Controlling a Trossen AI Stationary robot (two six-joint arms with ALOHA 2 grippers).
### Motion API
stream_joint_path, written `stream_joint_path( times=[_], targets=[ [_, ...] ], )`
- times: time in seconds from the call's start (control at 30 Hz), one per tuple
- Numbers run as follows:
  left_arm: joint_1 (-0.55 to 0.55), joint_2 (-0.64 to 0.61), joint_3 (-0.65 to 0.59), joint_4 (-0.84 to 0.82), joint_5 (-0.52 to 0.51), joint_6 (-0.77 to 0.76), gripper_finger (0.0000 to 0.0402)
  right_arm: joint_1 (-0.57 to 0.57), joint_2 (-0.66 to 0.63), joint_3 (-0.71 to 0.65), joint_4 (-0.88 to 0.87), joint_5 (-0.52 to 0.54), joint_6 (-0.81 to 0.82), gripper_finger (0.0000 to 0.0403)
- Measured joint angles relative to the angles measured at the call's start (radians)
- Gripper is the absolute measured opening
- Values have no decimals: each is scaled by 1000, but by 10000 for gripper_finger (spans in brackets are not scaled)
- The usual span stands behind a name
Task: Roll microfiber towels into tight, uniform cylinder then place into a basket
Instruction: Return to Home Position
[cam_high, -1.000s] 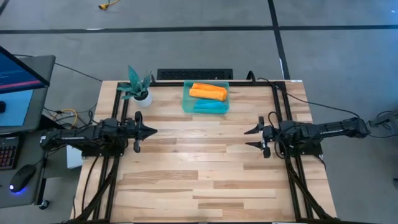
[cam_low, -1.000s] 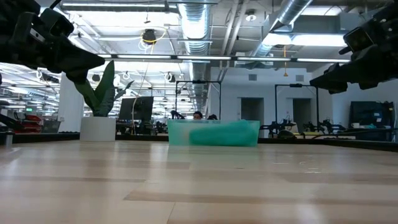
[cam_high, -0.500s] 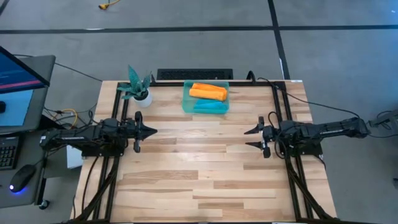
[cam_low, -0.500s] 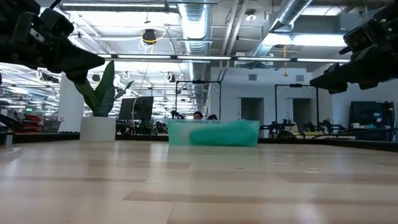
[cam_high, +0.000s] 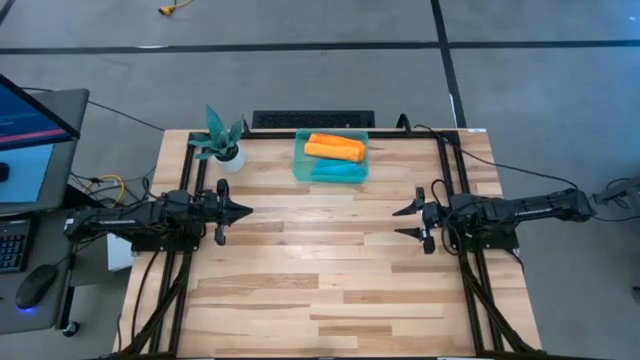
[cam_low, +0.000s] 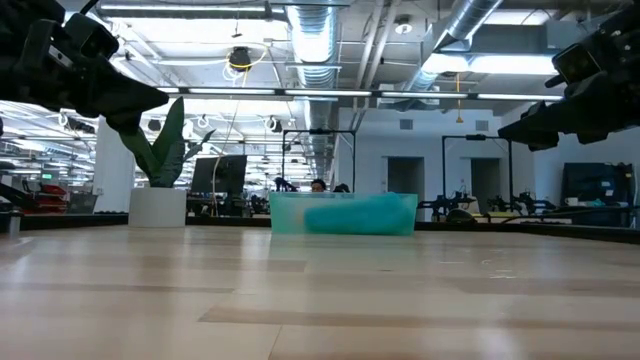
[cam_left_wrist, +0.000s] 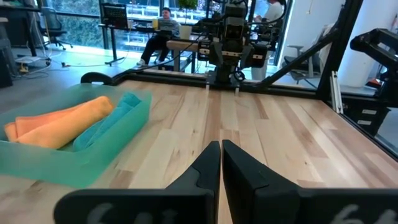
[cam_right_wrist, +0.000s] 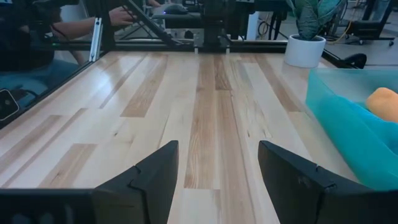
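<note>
the orange towel (cam_high: 335, 149) and the teal towel (cam_high: 337, 172) lie rolled side by side in the basket (cam_high: 299, 170) at the far edge of the table (cam_high: 320, 260), so i judge the job finished. the left gripper (cam_high: 244, 211) has its fingers pressed together and the right gripper (cam_high: 398, 222) is spread wide. both hold nothing and are parked at opposite sides. only the potted plant (cam_high: 222, 140) stands near the basket, off their paths.

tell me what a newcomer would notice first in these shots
The bright orange towel, rolled, lies beside the rolled teal towel in the translucent basket at the far edge of the table. The two dark arms face each other across it: the left arm with jaws shut, the right arm with jaws open, neither holding anything. A potted plant stands left of the basket.
</note>
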Motion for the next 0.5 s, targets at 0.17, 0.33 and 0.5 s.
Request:
stream_joint_path(
  times=[0.17, 0.33, 0.5],
  targets=[
    [0, 0, 0, 0, 0, 3, 7, 0, 0, 0, 0, 0, 0, 244],
    [0, 0, 0, 0, 0, -1, 7, 0, 0, 0, 0, 0, 0, 244],
    [0, 0, 0, 0, 0, -2, 7, 0, 0, 0, 0, 0, 0, 244]
  ],
)
